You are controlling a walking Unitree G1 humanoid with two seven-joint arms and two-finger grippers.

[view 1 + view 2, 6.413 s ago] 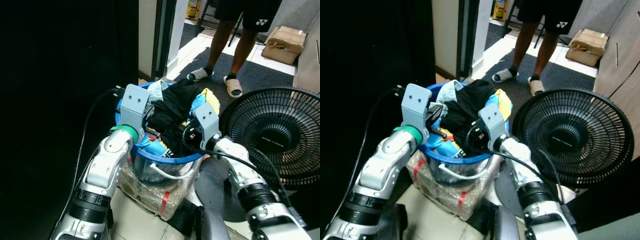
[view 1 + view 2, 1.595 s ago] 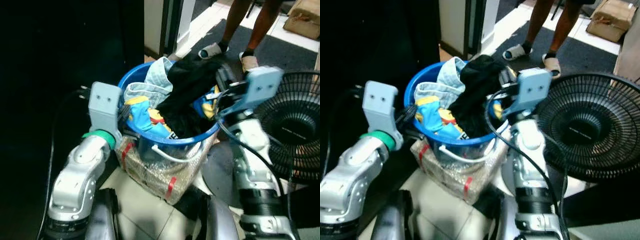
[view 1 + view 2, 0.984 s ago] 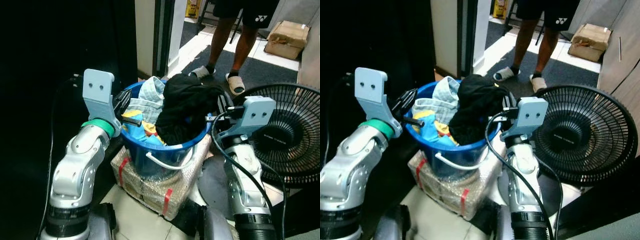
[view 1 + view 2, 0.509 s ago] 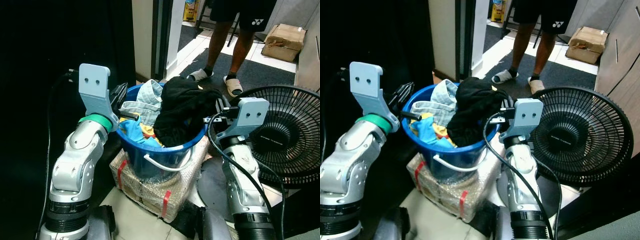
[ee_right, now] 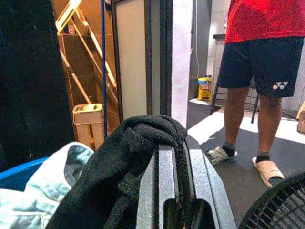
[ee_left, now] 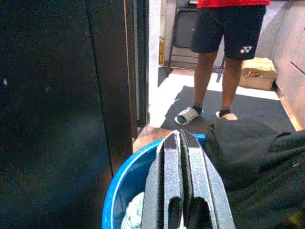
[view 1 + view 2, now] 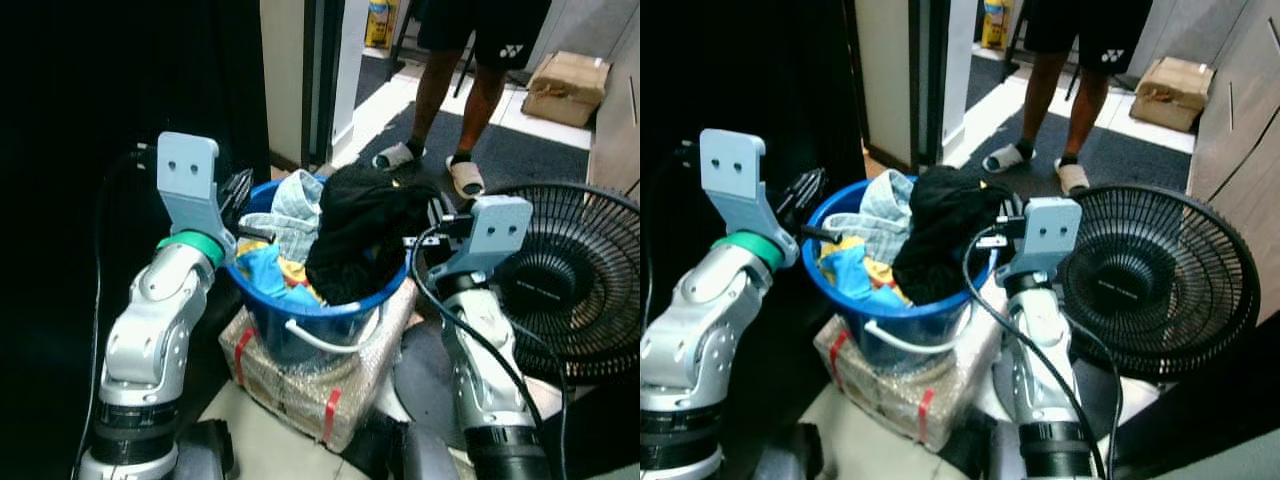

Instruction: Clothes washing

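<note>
A round blue plastic basket (image 7: 300, 310) is showing a white handle, holding a black garment (image 7: 360, 235), a pale blue checked cloth (image 7: 295, 205), and yellow-and-blue fabric (image 7: 270, 272).

I see a blue basket (image 7: 262, 297) of clothes (image 7: 350, 225) mid-frame, black fan (image 7: 580, 275) right, person's legs (image 7: 455, 100) top.

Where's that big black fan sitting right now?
In the left eye view, the black fan stands on the floor at the robot's right, just beyond its right arm, beside the blue laundry basket and in front of the person's feet.
</note>
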